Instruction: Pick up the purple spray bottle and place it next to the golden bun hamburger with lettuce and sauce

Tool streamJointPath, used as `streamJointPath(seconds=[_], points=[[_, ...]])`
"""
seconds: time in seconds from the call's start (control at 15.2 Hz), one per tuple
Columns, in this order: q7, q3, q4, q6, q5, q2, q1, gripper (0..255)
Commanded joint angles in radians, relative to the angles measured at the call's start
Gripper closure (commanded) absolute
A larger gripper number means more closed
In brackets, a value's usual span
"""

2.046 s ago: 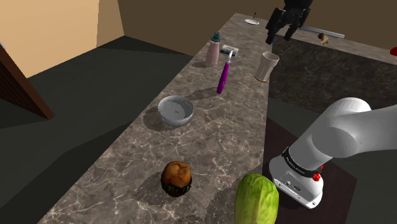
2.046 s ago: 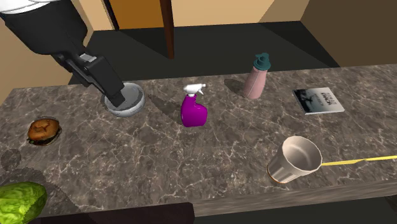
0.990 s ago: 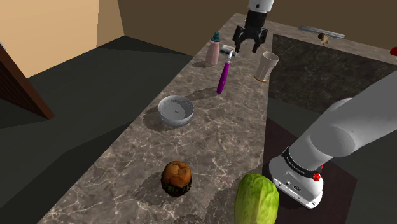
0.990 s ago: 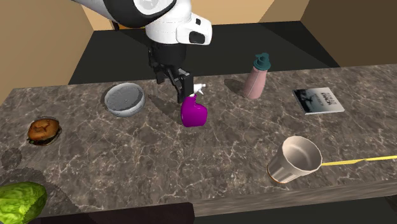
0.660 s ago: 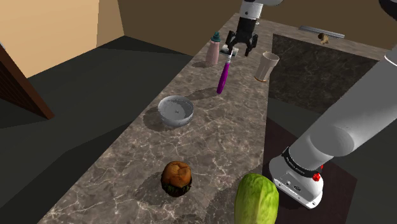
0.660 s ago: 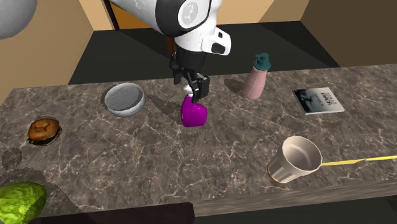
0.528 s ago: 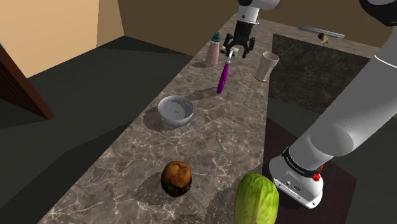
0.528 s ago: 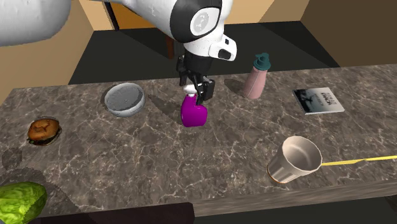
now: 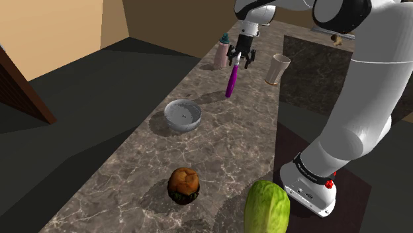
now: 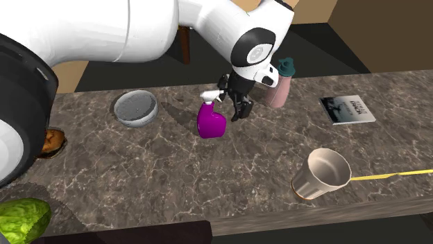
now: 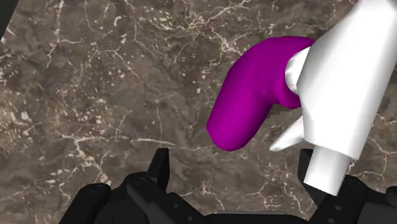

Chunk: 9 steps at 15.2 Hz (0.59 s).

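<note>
The purple spray bottle (image 10: 210, 123) with its white trigger head (image 10: 211, 96) stands upright on the marble counter (image 10: 173, 173); it also appears as the spray bottle (image 9: 231, 81) and the spray bottle (image 11: 251, 95). My gripper (image 10: 234, 102) hangs at head height, just off the head toward the second exterior view's right, and is open. In the wrist view the gripper (image 11: 235, 167) has its fingers apart, and the white head (image 11: 340, 89) lies by one finger, not clasped. The golden bun hamburger (image 9: 184, 185) sits far down the counter; the arm partly hides the hamburger (image 10: 51, 141).
A grey bowl (image 9: 183, 114) lies between bottle and hamburger. A pink bottle (image 10: 281, 86) stands close beside my gripper. A beige cup (image 10: 322, 174), a book (image 10: 347, 109) and a green lettuce-like lump (image 9: 267, 207) also rest on the counter.
The arm swung in from afar and came down to the spray bottle's head. In the last half second the gripper slid off the head toward the second exterior view's right.
</note>
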Motion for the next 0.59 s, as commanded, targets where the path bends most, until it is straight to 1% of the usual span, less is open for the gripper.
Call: streamJointPath(seconds=[0.0,0.53], points=[[0.007,0.003,0.057,-0.011,0.027,0.066,-0.016,0],[-0.003,0.012,-0.030,0.084,0.039,0.076,-0.004,0]])
